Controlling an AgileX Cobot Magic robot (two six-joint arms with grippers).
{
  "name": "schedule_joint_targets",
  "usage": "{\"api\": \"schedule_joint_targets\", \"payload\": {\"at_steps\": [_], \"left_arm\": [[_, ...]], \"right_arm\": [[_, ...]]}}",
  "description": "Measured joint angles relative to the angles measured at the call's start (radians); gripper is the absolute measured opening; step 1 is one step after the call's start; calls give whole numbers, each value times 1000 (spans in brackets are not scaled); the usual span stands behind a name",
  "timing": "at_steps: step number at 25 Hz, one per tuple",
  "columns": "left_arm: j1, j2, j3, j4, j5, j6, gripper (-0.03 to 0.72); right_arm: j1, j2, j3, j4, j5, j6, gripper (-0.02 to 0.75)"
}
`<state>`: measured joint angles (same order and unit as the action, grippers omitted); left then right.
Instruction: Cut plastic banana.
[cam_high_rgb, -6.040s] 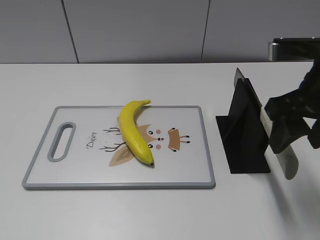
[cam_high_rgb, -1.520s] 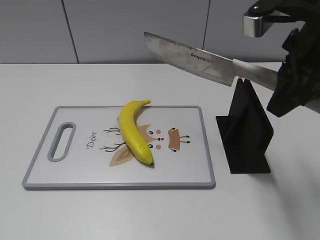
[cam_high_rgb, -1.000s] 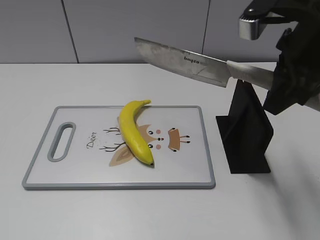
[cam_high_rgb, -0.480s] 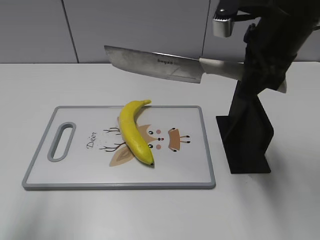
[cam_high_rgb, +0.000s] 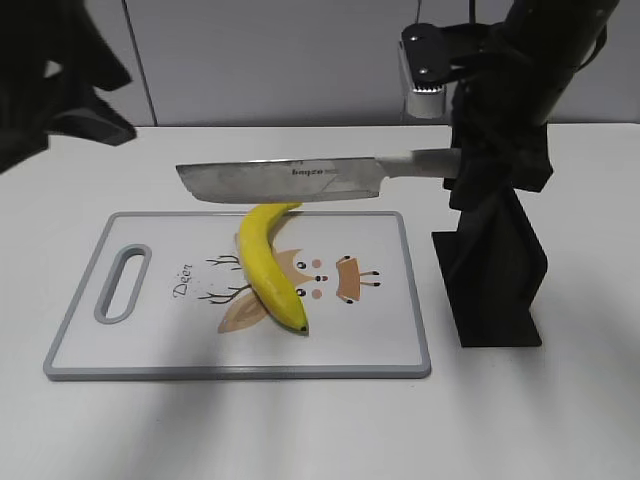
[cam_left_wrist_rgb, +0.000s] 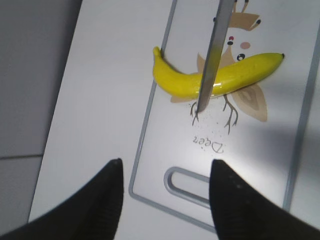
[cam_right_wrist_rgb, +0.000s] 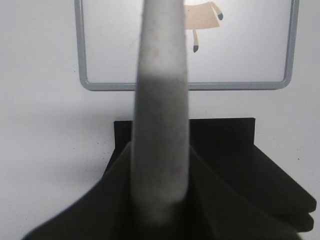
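Compared with half a second ago, the right pincer (cam_high_rgb: 462, 165) is carrying the knife (cam_high_rgb: 285, 182) lower and further left, so the blade is now lying level just above the stem end of the plastic banana (cam_high_rgb: 268, 262), and the left arm's dark bulk is newly showing in the upper left corner of the exterior view. The right pincer is clamping the knife's pale, matte handle (cam_right_wrist_rgb: 160, 125), which is filling the middle of the right wrist view. The left pincer (cam_left_wrist_rgb: 165, 197) is hanging with its two black, ridged fingers (cam_left_wrist_rgb: 107, 192) spread apart and holding nothing above the handle end of the cutting board (cam_high_rgb: 130, 355). The banana, smooth, glossy yellow and curved with a dark tip, is lying on the board, a flat white rectangle with a grey rim, a slotted grip and a printed deer picture. The blade is broad, rectangular, dull steel. A black, angular knife stand (cam_high_rgb: 495, 270) is sitting on the white bench (cam_high_rgb: 300, 430) just right of the board.
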<state>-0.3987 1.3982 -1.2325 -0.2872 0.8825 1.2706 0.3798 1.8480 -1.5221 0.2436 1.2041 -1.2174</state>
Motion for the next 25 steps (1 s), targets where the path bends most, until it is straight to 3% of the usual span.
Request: {"api": "schedule_joint_targets", "payload": {"at_steps": [6,13,20,25], "left_arm": [[-73,188,-111,-12,-16,64,535],[-77,287,-132,-61,-25,108,528],[-68,326,-133,-46,-15,111,402],[-66,340,-134,-47,-6,111,368]], "right_arm": [[0,88,-93,25,-3,-37,180],[0,151,-151,74,-7,-58,180],[0,161,-151,93,-10,-80,180],[0,161,-151,112,-12,-91,180]]}}
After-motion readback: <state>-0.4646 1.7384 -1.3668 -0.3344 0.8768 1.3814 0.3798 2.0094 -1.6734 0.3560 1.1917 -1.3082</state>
